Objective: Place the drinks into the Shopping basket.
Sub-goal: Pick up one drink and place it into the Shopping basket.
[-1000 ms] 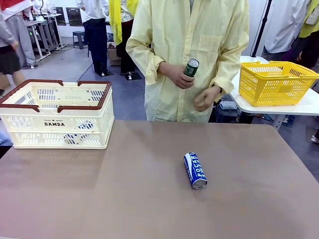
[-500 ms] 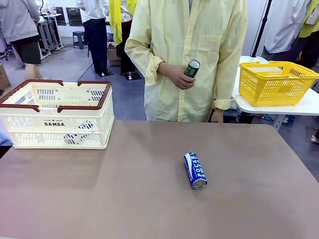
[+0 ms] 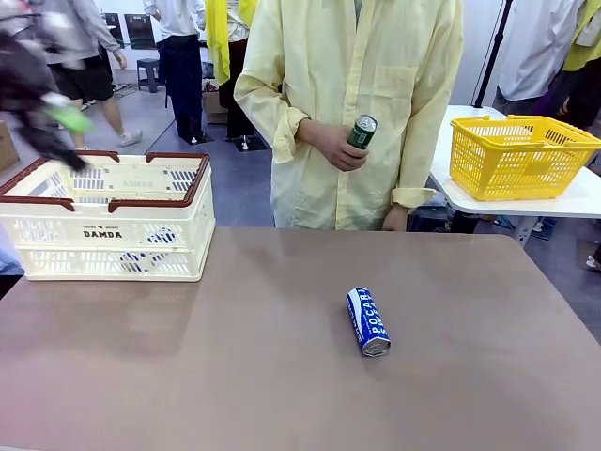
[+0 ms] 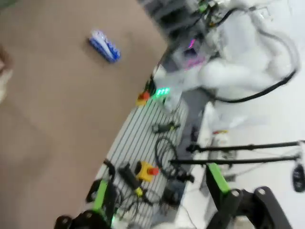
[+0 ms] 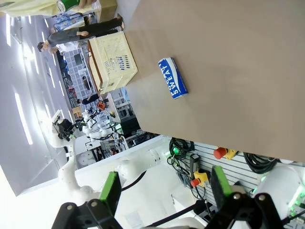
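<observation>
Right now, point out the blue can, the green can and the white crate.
blue can (image 3: 368, 321), front view, middle of its side.
green can (image 3: 359, 132), front view, body just below the silver top.
white crate (image 3: 56, 233), front view, front wall.

Brown matte table (image 3: 235, 376): cream DAMDA Shopping basket (image 3: 108, 230) stands at the far-left corner, one blue Pocari can (image 3: 368, 321) lies on its side right of centre, silver end toward the robot's edge, well apart from the basket.

We are in a robotics lab: emergency-stop buttons (image 5: 220, 152) and cables (image 5: 257, 164) hang on a slotted panel (image 4: 138, 133) below our table (image 3: 235, 357), with a yellow-shirted person (image 3: 357, 103) opposite.
</observation>
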Controlling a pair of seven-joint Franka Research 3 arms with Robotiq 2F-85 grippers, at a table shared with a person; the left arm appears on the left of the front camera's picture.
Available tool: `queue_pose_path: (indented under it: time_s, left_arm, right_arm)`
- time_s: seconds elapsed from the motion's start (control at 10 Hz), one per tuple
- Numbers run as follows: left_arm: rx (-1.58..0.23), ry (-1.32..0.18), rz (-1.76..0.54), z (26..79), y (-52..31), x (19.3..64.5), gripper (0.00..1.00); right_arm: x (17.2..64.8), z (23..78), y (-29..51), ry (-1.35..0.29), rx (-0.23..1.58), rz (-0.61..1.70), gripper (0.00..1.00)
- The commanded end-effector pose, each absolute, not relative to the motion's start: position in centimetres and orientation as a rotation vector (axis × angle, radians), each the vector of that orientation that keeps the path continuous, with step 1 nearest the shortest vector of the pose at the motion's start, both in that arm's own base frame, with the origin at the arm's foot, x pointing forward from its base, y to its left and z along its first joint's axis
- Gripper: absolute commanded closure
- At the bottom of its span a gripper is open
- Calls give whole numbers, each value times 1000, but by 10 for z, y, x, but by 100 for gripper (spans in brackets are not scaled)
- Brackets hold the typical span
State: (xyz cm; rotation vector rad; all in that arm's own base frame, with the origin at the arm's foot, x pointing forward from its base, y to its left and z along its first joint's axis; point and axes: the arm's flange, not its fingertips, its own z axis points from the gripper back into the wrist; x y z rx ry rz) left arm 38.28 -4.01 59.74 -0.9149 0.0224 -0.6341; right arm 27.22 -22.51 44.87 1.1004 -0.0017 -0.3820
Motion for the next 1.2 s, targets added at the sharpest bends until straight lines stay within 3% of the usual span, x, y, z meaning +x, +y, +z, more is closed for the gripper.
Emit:
queue_pose_path:
  time_s: [0.0, 0.3, 0.4, 0.5, 0.6, 0.7, 0.8, 1.0, 1.1]
  left_arm:
    - [-747, 115, -594, 564, -131, 400, 0]
    - [-662, -138, -507, 513, -253, 333, 0]
    - [-667, -115, -527, 495, -272, 313, 0]
    - [-784, 30, -591, 498, -266, 312, 0]
    - [-1186, 324, -741, 548, -204, 339, 0]
    - [-1355, 104, -860, 619, -75, 372, 0]
    - [-1304, -62, -733, 662, 39, 380, 0]
    - [-1274, -341, -344, 696, 234, 371, 0]
    - [-1301, -354, -203, 687, 307, 367, 0]
  right_arm:
    - [270, 450, -224, 3, 1101, -384, 0]
    - [270, 450, -224, 3, 1101, -384, 0]
    - [270, 450, -224, 3, 1101, -384, 0]
    - [270, 450, -224, 3, 1101, -384, 0]
    - [270, 450, -224, 3, 1101, -384, 0]
    - [270, 450, -224, 3, 1101, -384, 0]
    - [270, 450, -224, 3, 1101, -384, 0]
    - [270, 450, -224, 3, 1101, -384, 0]
    - [270, 450, -224, 3, 1101, -384, 0]
